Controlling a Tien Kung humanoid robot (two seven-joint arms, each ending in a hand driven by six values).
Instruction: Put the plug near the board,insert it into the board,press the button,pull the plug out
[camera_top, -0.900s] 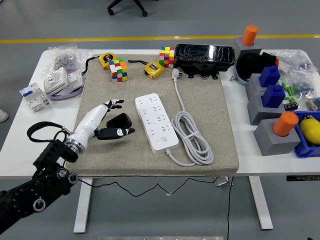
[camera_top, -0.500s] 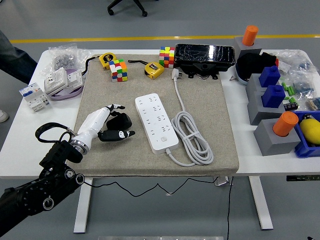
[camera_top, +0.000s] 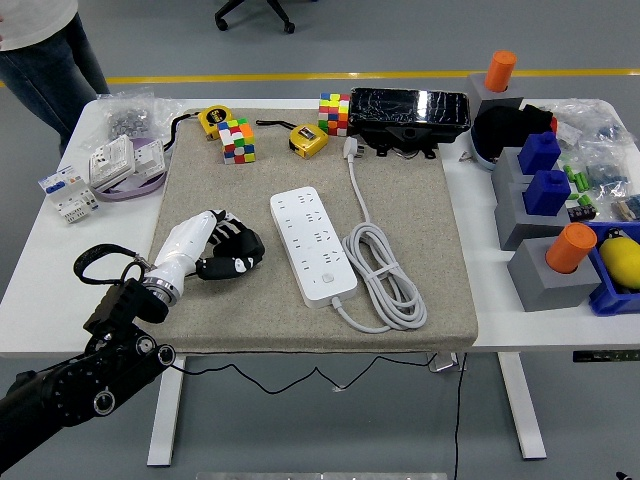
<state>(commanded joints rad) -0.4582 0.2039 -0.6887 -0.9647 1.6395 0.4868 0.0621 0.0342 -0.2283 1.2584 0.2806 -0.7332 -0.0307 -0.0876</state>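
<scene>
A white power strip (camera_top: 314, 243) lies on the grey felt mat (camera_top: 400, 180), its round button near the front end. Its white cable is coiled (camera_top: 384, 275) to the strip's right and runs back to the white plug (camera_top: 352, 148), which lies loose near the mat's far edge. My left hand (camera_top: 232, 250), white-backed with black fingers, rests on the mat left of the strip, fingers curled in around a black plug. It touches neither strip nor white plug. No right arm shows.
Rubik's cubes (camera_top: 237, 139) (camera_top: 334, 113), yellow tape measures (camera_top: 308, 139), a black box (camera_top: 410, 110) line the mat's back edge. Grey blocks with blue and orange pieces (camera_top: 545, 190) stand right. Electrical parts (camera_top: 112, 165) sit left. A person (camera_top: 45, 50) stands at the far-left corner.
My left hand's fingers have curled in from spread to close around the black plug and the hand has drawn slightly nearer the strip. A person has stepped in at the top left.
</scene>
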